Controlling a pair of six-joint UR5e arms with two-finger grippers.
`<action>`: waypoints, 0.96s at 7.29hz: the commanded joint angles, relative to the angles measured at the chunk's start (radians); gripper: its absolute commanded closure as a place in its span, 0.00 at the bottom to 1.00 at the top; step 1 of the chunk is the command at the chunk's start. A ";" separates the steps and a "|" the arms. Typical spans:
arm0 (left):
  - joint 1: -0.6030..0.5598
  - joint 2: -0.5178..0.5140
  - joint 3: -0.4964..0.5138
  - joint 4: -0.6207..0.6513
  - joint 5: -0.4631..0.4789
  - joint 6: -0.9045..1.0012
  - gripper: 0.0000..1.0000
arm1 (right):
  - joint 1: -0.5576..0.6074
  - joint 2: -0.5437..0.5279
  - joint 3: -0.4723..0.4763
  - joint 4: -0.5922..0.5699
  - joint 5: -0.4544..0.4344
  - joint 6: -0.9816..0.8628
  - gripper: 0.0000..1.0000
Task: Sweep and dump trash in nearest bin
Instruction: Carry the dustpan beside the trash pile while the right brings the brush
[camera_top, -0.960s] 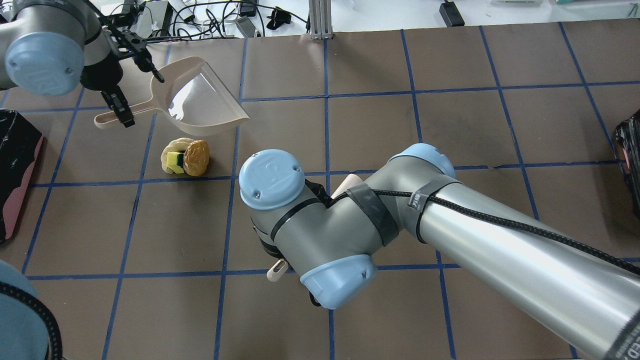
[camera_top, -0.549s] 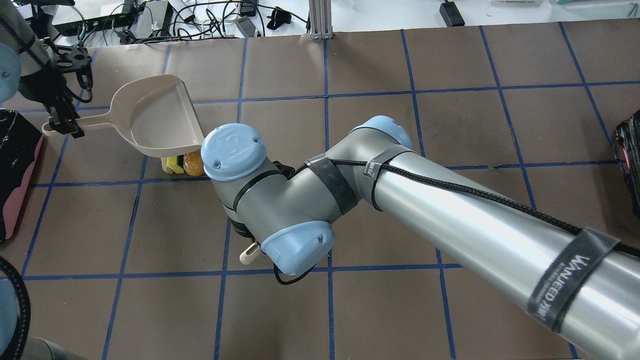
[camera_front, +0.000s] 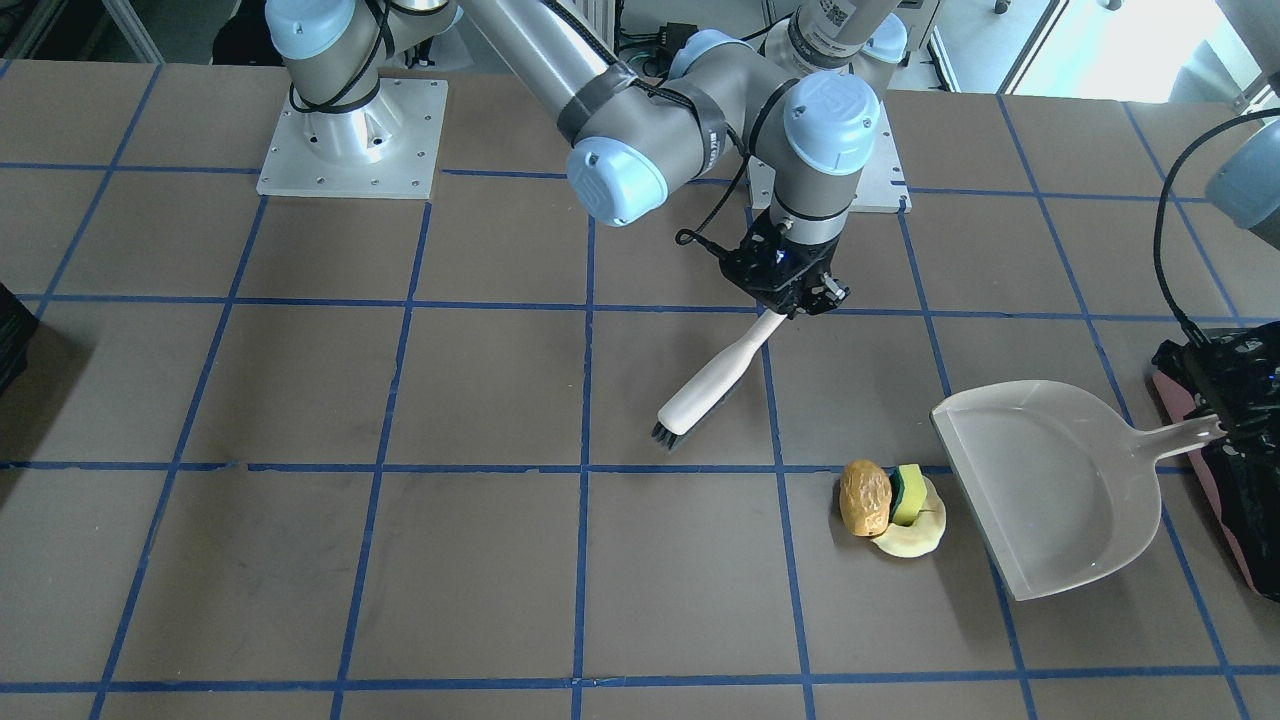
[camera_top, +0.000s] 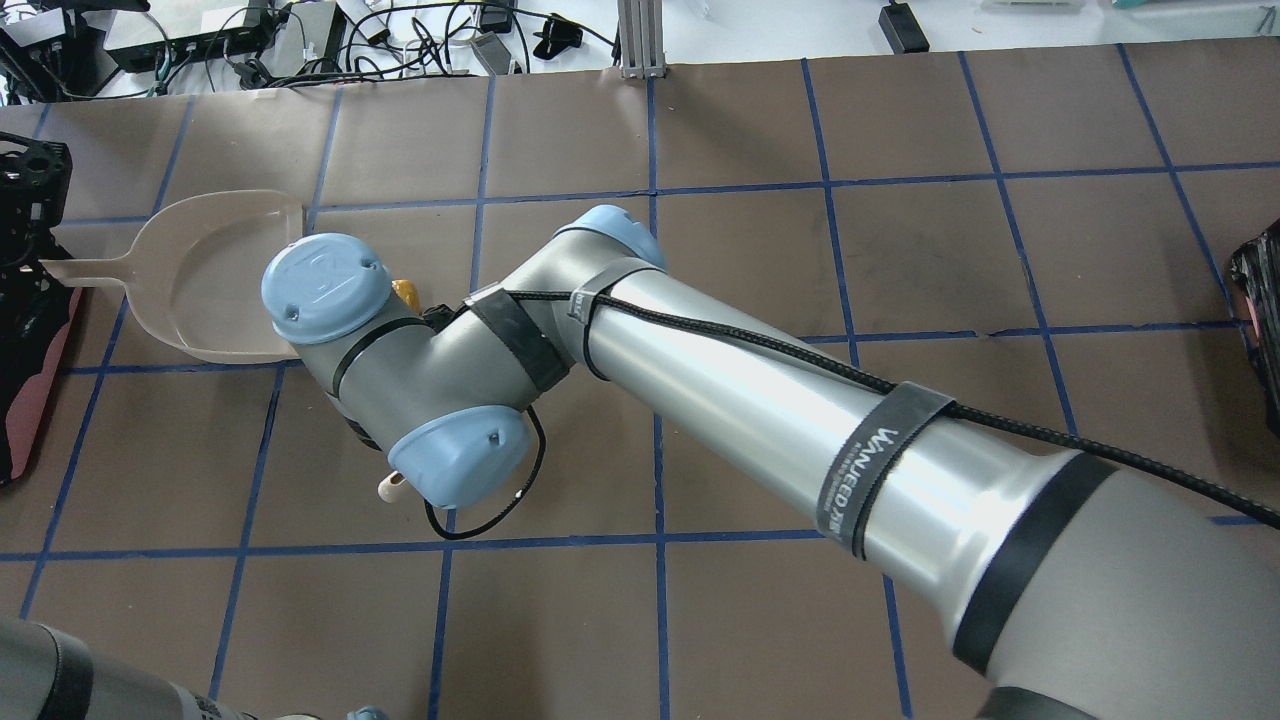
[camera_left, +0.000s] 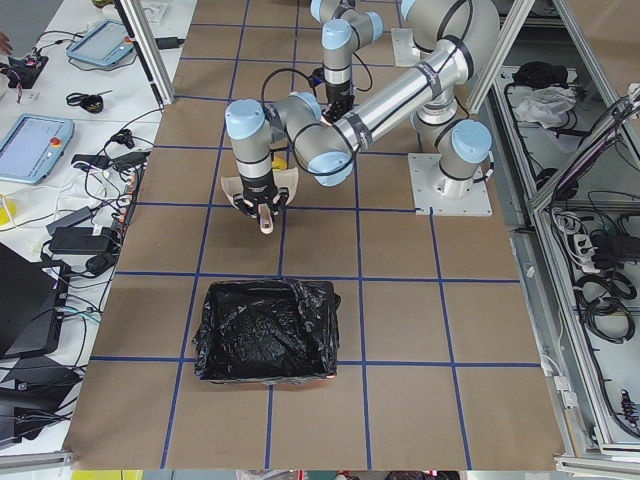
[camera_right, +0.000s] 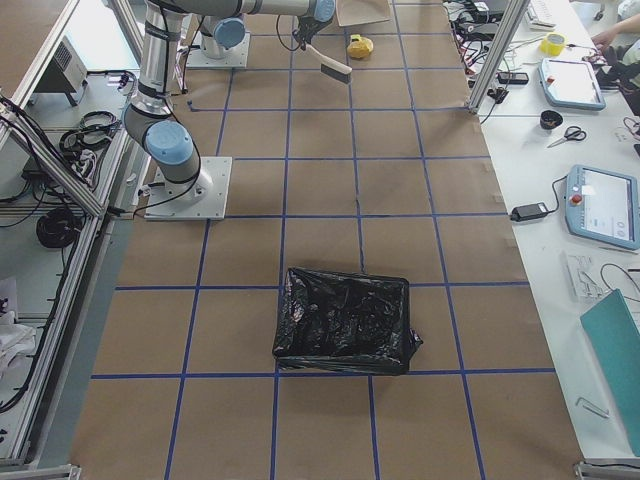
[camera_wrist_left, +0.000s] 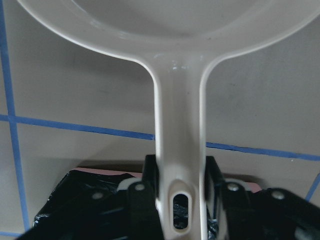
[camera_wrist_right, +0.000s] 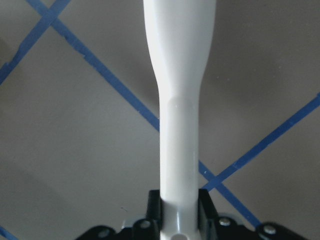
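Gripping the thin end of the white brush, the right hand had its fingers closed tight on the handle. It was over the surface, past the middle toward the left edge. The brush's long axis slanted from that hand away from the robot, with the bristles low at the far end.

Beyond the bristles, farther from the robot and nearer the left edge, the trash lay in one tight cluster. On its other side, just beside it, the dustpan opened its mouth toward the cluster. The pan did not rest flat.

The left hand was shut on the dustpan's handle, over the bin at the left edge.

So the sweep had to carry the bristles around behind the cluster and push leftward into the pan. The right hand was the one placed for that.
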 joint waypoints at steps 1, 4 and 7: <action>0.015 -0.042 -0.003 0.082 0.002 0.204 1.00 | 0.050 0.124 -0.159 0.001 0.001 0.017 1.00; 0.016 -0.094 -0.017 0.157 -0.003 0.239 1.00 | 0.079 0.191 -0.245 -0.002 0.004 0.005 1.00; 0.015 -0.106 -0.032 0.160 -0.030 0.169 1.00 | 0.079 0.317 -0.410 -0.001 0.037 -0.047 1.00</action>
